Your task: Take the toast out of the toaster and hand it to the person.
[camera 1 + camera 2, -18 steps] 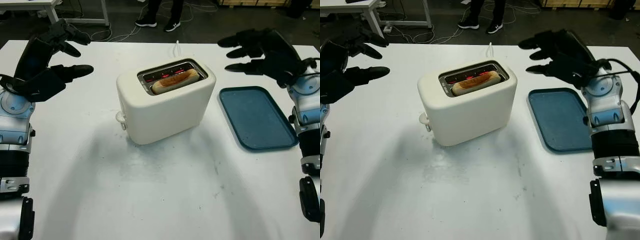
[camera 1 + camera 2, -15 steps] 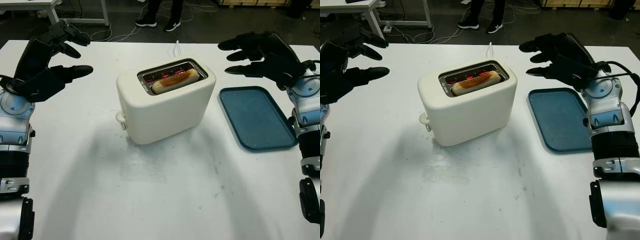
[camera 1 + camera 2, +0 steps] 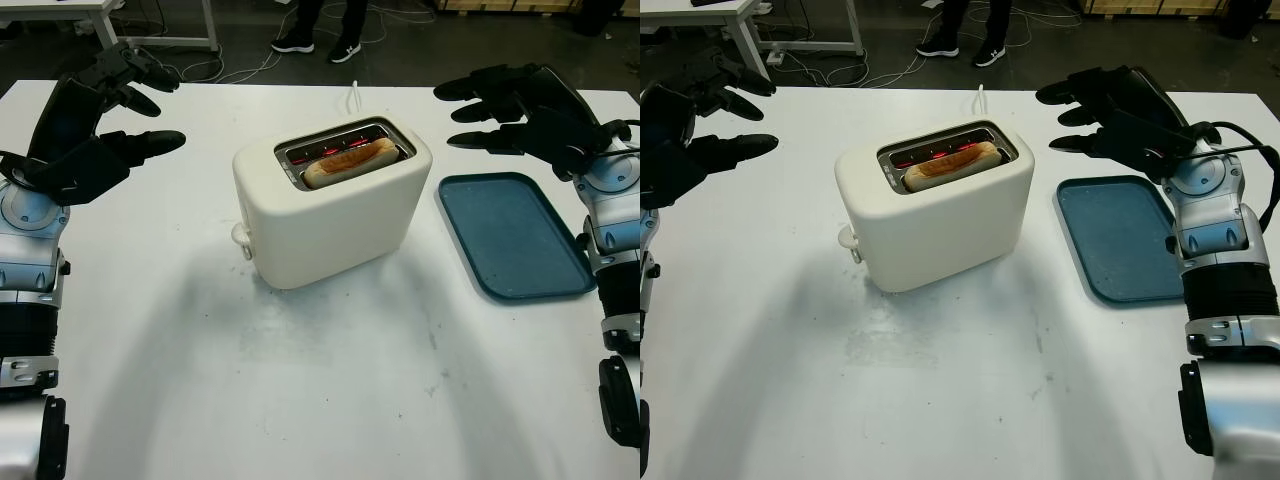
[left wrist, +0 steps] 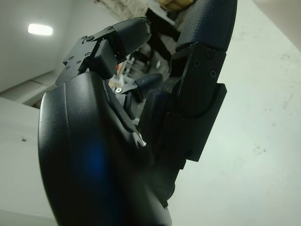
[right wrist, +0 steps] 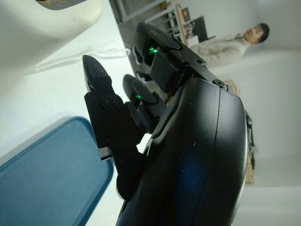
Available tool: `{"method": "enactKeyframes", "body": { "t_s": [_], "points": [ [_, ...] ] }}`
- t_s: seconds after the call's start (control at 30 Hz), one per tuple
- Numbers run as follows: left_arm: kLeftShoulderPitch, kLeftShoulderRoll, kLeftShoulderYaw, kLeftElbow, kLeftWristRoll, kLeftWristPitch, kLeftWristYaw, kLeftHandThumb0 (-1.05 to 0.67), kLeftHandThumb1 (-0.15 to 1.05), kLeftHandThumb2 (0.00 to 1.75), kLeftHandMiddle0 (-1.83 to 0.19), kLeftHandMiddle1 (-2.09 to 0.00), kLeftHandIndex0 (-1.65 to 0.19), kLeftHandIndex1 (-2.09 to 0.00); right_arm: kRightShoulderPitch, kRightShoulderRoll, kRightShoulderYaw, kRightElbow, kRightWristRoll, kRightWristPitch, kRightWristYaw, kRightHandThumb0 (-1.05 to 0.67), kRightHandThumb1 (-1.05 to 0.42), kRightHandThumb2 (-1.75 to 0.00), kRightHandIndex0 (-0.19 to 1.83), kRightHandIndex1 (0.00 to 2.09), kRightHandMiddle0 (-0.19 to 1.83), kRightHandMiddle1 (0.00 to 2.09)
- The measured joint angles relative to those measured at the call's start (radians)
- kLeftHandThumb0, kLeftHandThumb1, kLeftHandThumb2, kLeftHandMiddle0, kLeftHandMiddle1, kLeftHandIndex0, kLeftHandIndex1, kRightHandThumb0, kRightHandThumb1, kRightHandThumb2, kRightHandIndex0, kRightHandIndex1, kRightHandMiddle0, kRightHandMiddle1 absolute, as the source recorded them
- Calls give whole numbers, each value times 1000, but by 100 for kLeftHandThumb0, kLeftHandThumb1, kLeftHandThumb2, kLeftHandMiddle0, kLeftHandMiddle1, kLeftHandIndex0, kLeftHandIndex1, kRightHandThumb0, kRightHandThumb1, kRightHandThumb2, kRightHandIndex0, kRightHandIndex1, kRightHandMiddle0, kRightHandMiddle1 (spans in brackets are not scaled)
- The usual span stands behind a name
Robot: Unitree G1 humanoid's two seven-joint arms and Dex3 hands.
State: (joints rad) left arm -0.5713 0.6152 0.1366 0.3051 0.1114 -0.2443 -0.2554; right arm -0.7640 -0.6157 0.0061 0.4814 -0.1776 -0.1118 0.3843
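Here, toast (image 3: 349,161) sits in a toaster (image 3: 330,205) mid-table. The left hand (image 3: 95,130) near the left edge and right hand (image 3: 530,110) near the far-right corner are open, empty.

The lower part of the toast (image 3: 349,161) is being hidden inside the toaster (image 3: 330,205); the person (image 3: 318,25) is being cut off above the ankles.

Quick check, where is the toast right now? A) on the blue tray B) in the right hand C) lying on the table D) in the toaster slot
D: the toast sits in the slot of the toaster; the tray is bare, and the right hand is open above the table.
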Motion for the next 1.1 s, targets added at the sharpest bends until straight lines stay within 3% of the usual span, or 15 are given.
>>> {"method": "enactKeyframes", "body": {
  "t_s": [0.8,1.1],
  "points": [
    [10,-4,4,-25,-29,37,-3,-99,90,0,-27,-134,-26,-118,-12,10,-2,-17,9,-32,1,-16,-81,0,81,14,79,1],
    [10,-5,-2,15,-27,-6,-3,-95,90,0,-28,-134,-26,-119,-12,10,-6,-8,18,-39,0,-25,-81,0,83,16,79,1]
  ]
}}
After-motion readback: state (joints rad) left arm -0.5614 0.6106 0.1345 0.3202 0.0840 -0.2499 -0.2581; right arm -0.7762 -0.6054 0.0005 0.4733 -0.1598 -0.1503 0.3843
